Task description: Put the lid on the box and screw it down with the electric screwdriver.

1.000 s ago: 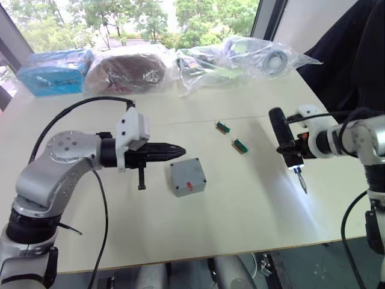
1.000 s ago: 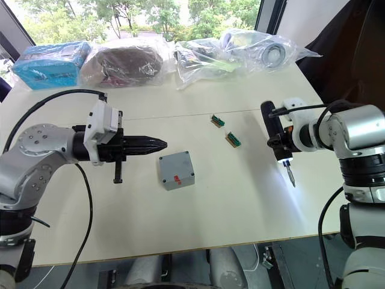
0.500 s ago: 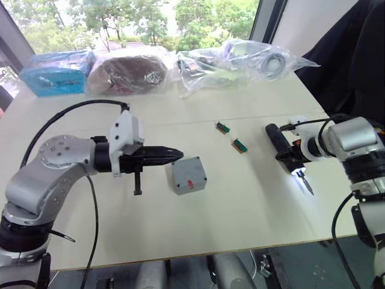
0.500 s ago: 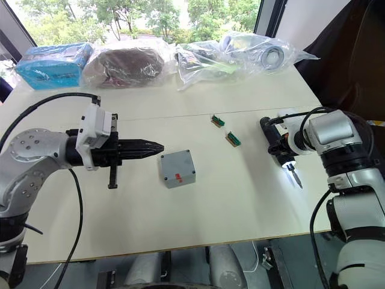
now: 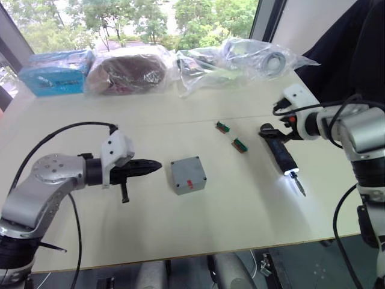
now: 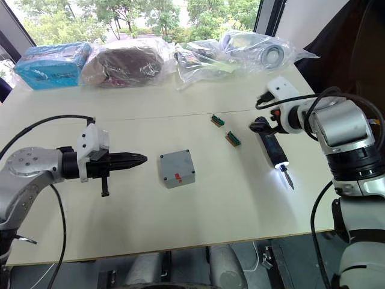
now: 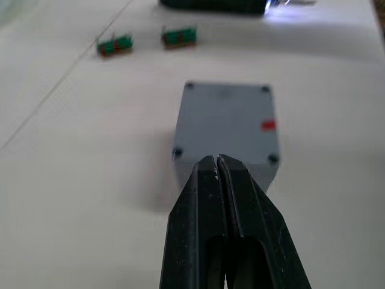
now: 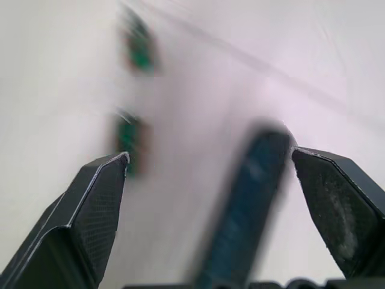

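A closed grey box [image 5: 187, 176] with its lid [image 7: 230, 117] on sat mid-table [image 5: 198, 241]. The electric screwdriver [image 5: 280, 153] lay to its right, lit, released beneath the wide-open right gripper [image 8: 210, 168]. The left gripper [image 7: 221, 170] pointed at the box, fingers together. Any regrasp should centre on the barrel.

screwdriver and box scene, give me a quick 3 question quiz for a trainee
1. True or false: the right tool is shut on the screwdriver.
2. Which lies nearer the box: the shut left tool or the screwdriver?
3. Multiple choice: the lid is A) on the box, B) beside the box, C) in the left tool.

Key
1. False; its fingers stand open and the screwdriver lies on the table.
2. The left tool.
3. A.
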Controlling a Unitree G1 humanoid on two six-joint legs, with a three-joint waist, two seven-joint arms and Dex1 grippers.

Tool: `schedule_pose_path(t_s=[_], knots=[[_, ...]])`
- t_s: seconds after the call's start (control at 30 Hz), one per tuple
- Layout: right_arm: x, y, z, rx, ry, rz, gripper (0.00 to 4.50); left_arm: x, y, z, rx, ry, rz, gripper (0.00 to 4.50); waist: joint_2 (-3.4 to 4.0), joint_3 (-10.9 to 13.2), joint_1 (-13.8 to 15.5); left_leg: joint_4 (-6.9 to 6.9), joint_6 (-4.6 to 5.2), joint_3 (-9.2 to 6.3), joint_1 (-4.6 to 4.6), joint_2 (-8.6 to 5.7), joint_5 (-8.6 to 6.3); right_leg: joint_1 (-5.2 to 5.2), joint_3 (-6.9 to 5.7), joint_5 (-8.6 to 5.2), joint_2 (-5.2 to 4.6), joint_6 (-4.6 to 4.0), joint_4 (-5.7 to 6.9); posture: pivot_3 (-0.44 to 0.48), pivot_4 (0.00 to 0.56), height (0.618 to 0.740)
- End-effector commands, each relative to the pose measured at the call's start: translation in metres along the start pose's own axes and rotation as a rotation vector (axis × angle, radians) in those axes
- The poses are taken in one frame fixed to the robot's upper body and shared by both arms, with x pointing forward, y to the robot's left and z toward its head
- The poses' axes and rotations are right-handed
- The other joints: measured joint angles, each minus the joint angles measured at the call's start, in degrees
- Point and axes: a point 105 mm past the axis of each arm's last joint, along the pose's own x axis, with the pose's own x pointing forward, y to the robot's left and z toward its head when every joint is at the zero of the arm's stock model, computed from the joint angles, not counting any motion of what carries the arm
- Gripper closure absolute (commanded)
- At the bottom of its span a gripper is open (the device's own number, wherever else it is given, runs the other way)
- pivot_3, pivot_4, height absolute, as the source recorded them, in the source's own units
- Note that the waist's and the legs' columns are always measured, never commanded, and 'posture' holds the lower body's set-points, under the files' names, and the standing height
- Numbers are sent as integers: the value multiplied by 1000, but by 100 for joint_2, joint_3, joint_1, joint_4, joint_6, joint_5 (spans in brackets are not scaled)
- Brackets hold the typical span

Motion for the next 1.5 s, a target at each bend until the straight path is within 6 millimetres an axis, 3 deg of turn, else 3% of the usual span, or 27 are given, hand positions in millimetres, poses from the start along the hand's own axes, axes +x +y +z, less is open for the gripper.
schedule_pose_path(t_s=[0.03, 0.17, 0.3, 0.33, 0.53, 0.8, 1.03, 1.17, 1.3, 1.5], knots=[[3, 35, 8, -57, -94, 112, 1307, 6, -1, -2, 27, -6, 2, 4500, 1, 1, 12, 4, 0, 1, -1, -1, 0, 3, 0, 0, -1, -1, -2, 0, 150, 740], [18, 75, -6, -91, -124, 225, 2666, 20, -4, -14, 14, 4, -7, 4500, -2, 1, 29, 18, 0, 6, -2, -7, 0, 11, 4, 1, -9, -5, -4, 0, 150, 740], [30, 100, -17, -68, -129, 293, 4239, 31, -5, -24, 7, 14, -6, 4500, -3, 1, 14, 17, 0, 3, 0, -4, 0, 10, 4, 2, -5, -4, 0, 0, 150, 740], [32, 107, -20, -64, -125, 312, 4453, 33, -4, -26, 6, 13, -2, 4500, -3, 1, 6, 17, 0, 3, 1, -4, 0, 10, 4, 2, -5, -4, 3, 0, 150, 740], [39, 126, -32, -119, -87, 363, 4453, 49, 1, -23, 5, -19, 7, 4500, -3, 1, -2, 18, 0, 3, 3, -4, 0, 8, 3, 3, -4, -4, 11, 0, 150, 740], [38, 157, -31, -128, -77, 503, 4453, 72, 18, -15, 11, -60, 13, 4500, -4, 0, 20, 22, 0, -1, 5, -7, 0, 9, 3, 3, -3, -1, 22, 0, 150, 740], [32, 166, -26, -139, -66, 558, 4453, 84, 34, -15, 45, -48, 34, 4500, -4, 0, 16, 23, -1, -3, 11, -7, 0, 6, 2, 2, 0, 2, 46, 0, 150, 740], [31, 159, -29, -180, -33, 521, 4453, 80, 35, -21, 52, -27, 25, 4500, -4, 0, -3, 23, 0, -4, 12, -6, 0, 2, 2, 1, 0, 2, 55, 0, 150, 740], [22, 119, -17, -213, -37, 372, 4453, 45, 25, -38, 52, 45, -11, 4500, -3, 1, -43, 23, 0, 3, 11, -5, 0, -6, 5, 1, -1, 2, 57, 0, 150, 740], [41, 85, -5, -182, -74, 231, 4453, 31, -3, -34, 25, 44, -124, 4500, -8, 0, 0, 23, 0, -2, 10, -3, 1, -8, 1, -3, 0, -5, 61, 0, 150, 740]])
